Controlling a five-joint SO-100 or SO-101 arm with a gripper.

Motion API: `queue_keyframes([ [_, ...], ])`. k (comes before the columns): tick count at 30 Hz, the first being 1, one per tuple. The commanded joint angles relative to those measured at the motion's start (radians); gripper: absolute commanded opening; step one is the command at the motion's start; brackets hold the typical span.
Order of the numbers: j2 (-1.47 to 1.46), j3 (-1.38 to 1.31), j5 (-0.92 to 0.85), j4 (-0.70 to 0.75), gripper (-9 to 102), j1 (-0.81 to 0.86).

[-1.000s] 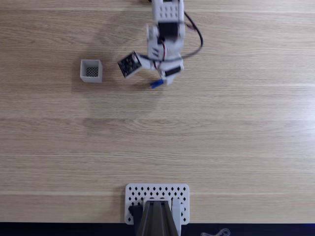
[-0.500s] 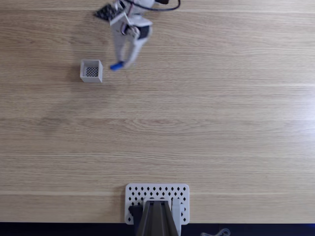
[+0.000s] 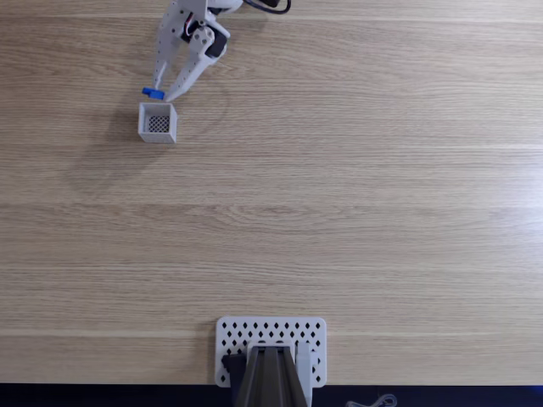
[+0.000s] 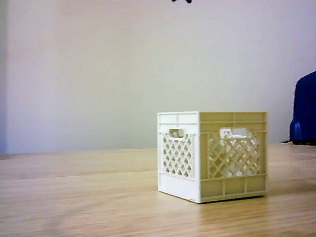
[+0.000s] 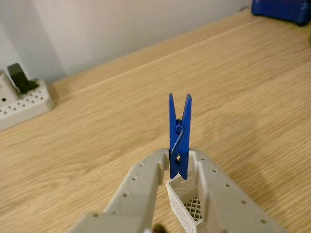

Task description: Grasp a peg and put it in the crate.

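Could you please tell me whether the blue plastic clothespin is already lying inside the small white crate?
No, the blue plastic clothespin is clamped in the end effector, above the small white plastic crate.

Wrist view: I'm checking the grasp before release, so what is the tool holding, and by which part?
The tool holds the blue peg, pinched at its lower end. The rest sticks out beyond the fingertips, just above the crate.

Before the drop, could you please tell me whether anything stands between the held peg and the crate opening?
Nothing visible does. The tool is shut on the blue peg, and the white crate sits just below it on the bare table, its open top unobstructed in the fixed view.
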Motion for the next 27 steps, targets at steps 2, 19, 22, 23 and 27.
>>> queue_keyframes([
  [2,-0.104,-0.021,-0.002,-0.144,0,0.009],
  [19,-0.376,-0.129,-0.003,-0.278,0,0.060],
  [22,-0.388,-0.152,-0.006,-0.278,0,0.060],
  [23,-0.394,-0.160,-0.006,-0.278,0,0.061],
  [27,-0.419,-0.184,-0.003,-0.278,0,0.063],
])
